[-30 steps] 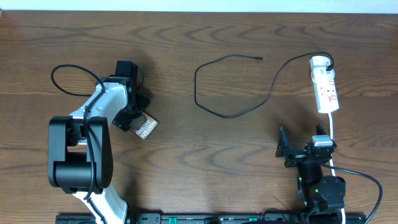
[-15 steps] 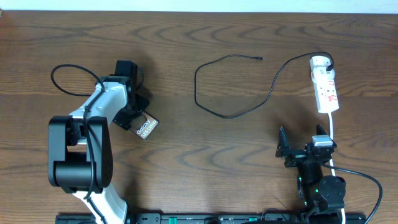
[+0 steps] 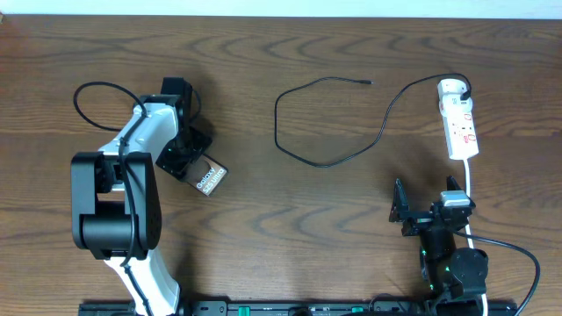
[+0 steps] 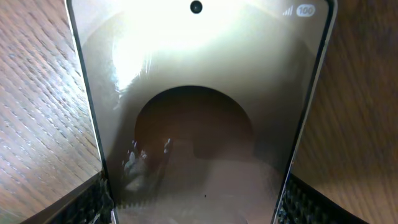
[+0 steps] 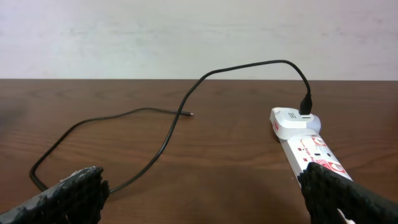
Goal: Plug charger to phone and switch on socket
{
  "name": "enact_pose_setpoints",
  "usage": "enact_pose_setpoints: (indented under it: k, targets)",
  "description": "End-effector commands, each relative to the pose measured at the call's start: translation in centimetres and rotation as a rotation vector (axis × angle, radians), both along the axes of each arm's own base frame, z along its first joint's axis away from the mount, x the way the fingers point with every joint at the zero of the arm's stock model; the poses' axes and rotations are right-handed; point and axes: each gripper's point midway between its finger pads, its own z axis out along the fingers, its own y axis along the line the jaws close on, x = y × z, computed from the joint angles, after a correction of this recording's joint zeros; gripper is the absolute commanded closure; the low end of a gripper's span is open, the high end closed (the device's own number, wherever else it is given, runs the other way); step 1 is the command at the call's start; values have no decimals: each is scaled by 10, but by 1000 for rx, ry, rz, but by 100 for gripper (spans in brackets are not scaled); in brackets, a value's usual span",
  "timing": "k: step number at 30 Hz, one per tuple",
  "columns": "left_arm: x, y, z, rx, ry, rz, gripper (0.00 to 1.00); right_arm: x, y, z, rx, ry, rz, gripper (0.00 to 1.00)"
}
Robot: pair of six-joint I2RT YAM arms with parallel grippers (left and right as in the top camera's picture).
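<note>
Phone (image 3: pixel 210 178) is seen clamped by its long edges in the left gripper (image 4: pixel 194 208), at the left of the counter (image 3: pixel 290 228). Right gripper (image 5: pixel 202 184) is held wide apart at front right. Charger (image 3: pixel 321 165) is looped mid-counter, tip lying free, other end plugged into the socket (image 3: pixel 459 123).

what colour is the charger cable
Black; the charger shows best in the right wrist view.

White left arm (image 3: pixel 145 136) carries black joints and a looped black cable (image 3: pixel 81 95).
</note>
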Motion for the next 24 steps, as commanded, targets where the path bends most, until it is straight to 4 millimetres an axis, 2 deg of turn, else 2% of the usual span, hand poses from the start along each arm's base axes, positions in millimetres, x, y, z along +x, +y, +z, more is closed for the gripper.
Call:
enact_pose_setpoints:
  k: [1, 13, 19, 24]
  targets:
    - [-14, -14, -19, -62, 77, -23, 46, 0, -1, -1, -12, 0, -3, 1]
    - [9, -33, 1, -146, 0, -31, 49, 0, -1, -1, -12, 0, -3, 1]
    - [21, -46, 17, -166, -72, -37, 49, 0, -1, -1, -12, 0, -3, 1]
    - [26, -59, 24, -247, -80, -3, 50, 0, -1, -1, -12, 0, -3, 1]
